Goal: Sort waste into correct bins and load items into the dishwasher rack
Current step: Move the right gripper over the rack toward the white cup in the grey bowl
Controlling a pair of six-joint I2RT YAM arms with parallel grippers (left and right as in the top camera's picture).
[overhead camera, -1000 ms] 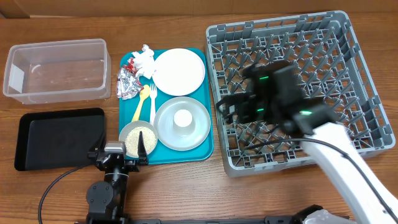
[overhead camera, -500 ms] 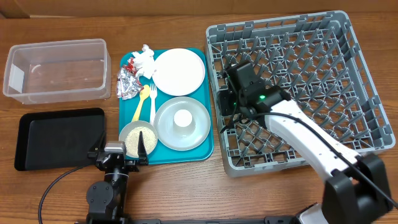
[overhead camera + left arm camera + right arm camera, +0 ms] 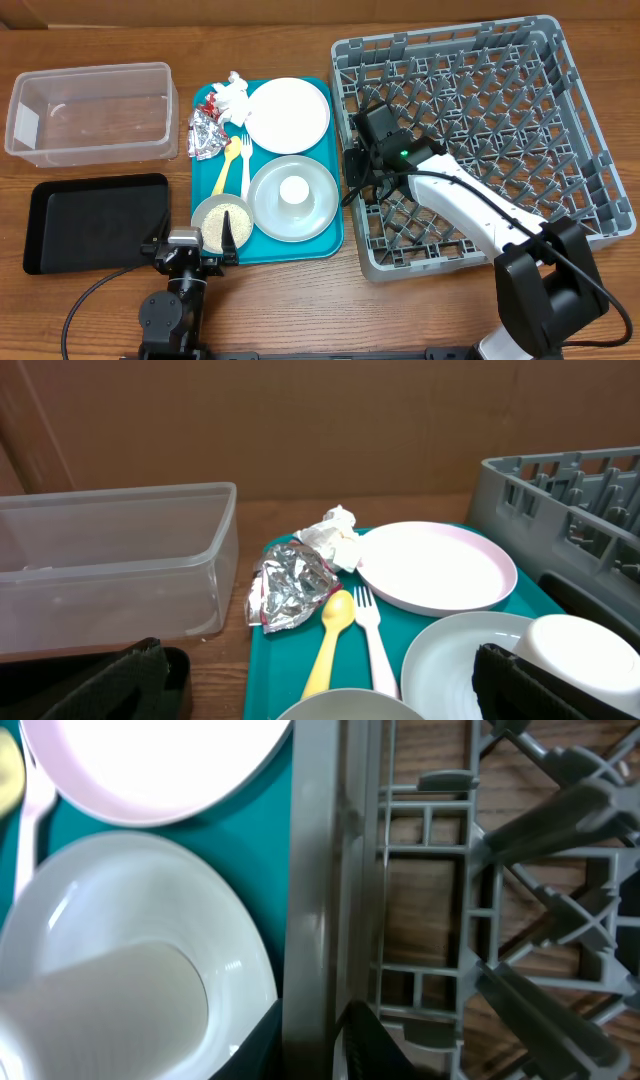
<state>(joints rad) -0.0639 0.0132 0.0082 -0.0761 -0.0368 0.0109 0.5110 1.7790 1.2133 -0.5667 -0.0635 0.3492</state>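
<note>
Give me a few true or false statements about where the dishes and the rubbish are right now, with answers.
1. The napkin is in the clear tub. False: the tub has no napkin; it lies on the teal tray.
2. The small white cup sits on the grey plate. True.
3. The white plate is loaded in the rack. False: it lies on the teal tray; the rack holds no plate.
4. The yellow spoon and white fork lie side by side. True.
5. The small bowl is empty. False: it holds pale grains.
</note>
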